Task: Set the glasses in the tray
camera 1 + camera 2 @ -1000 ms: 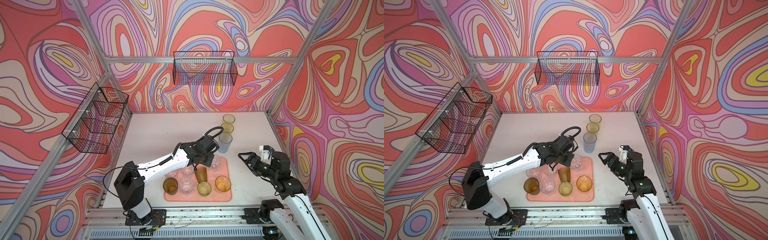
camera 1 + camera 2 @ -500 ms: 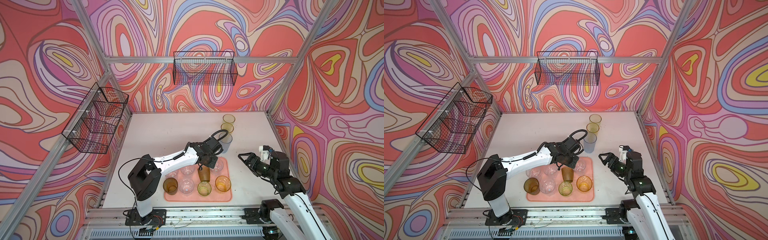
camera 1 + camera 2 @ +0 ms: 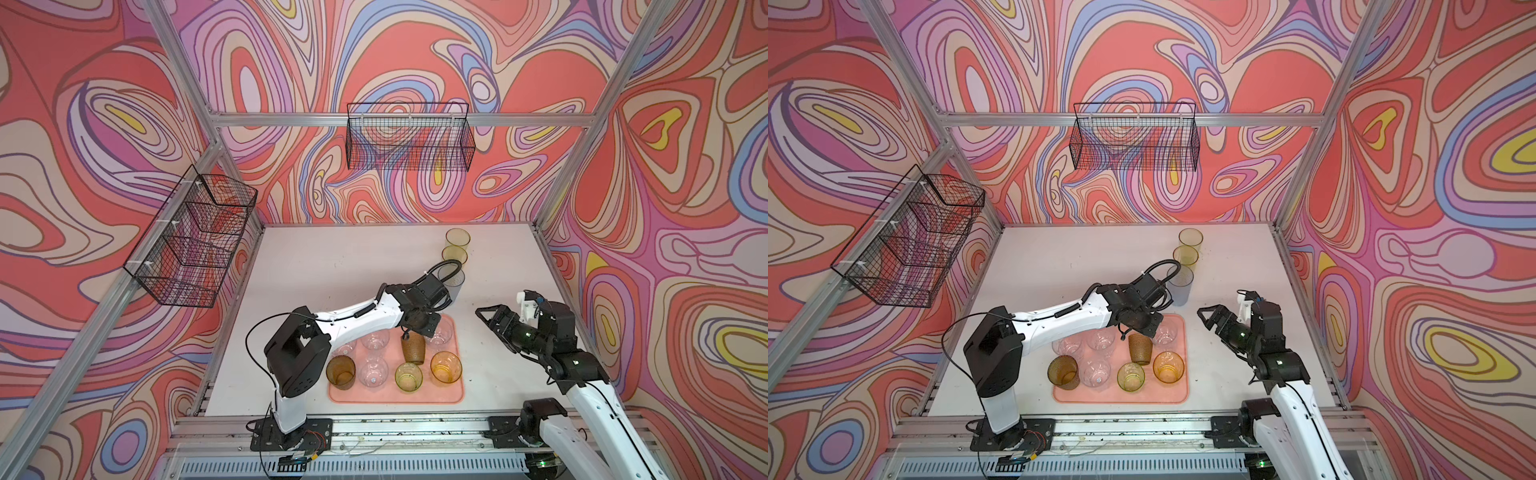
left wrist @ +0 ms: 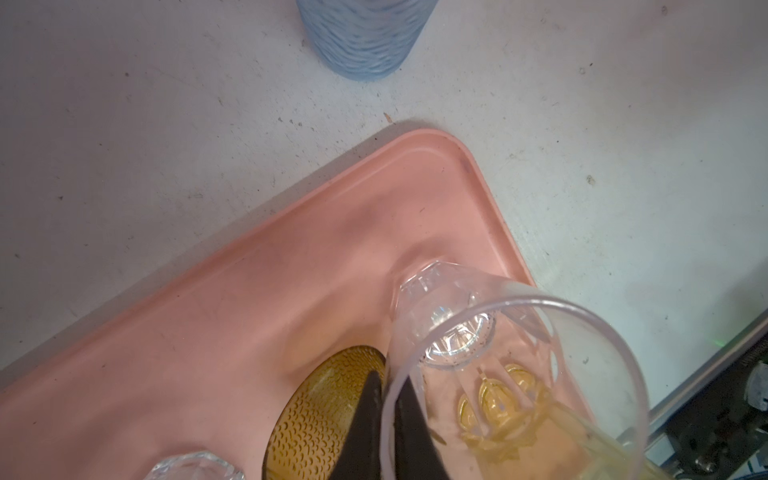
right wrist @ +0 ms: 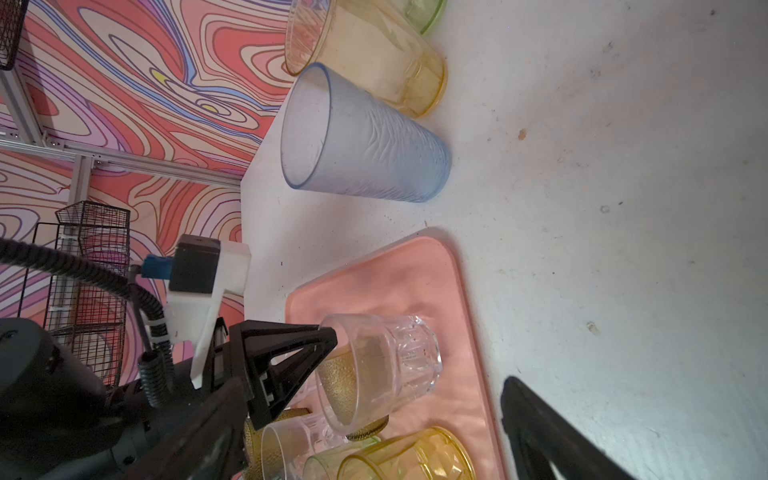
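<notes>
The salmon-pink tray (image 3: 415, 395) (image 3: 1142, 397) lies near the table's front and holds several glasses: clear, brown, green (image 3: 408, 376) and orange (image 3: 445, 367). At its far right corner, beside a brown glass (image 3: 412, 349), my left gripper (image 3: 419, 322) (image 4: 386, 419) is shut on the rim of a clear glass (image 3: 441, 332) (image 4: 478, 324) (image 5: 382, 365). That glass stands on the tray floor. Beyond the tray, two yellow glasses (image 3: 457, 239) (image 3: 454, 254) and a tall blue glass (image 3: 452, 282) (image 5: 361, 153) stand on the table. My right gripper (image 3: 486, 320) (image 3: 1208, 318) hangs open and holds nothing, right of the tray.
Two black wire baskets hang on the walls, one at the left (image 3: 191, 237) and one at the back (image 3: 409, 137). The left arm reaches over the tray's left half. Aluminium frame posts edge the white table (image 3: 332, 257).
The left arm has swung right, and its gripper with the clear glass has shifted toward the tray's far right corner. The right arm has not moved.
</notes>
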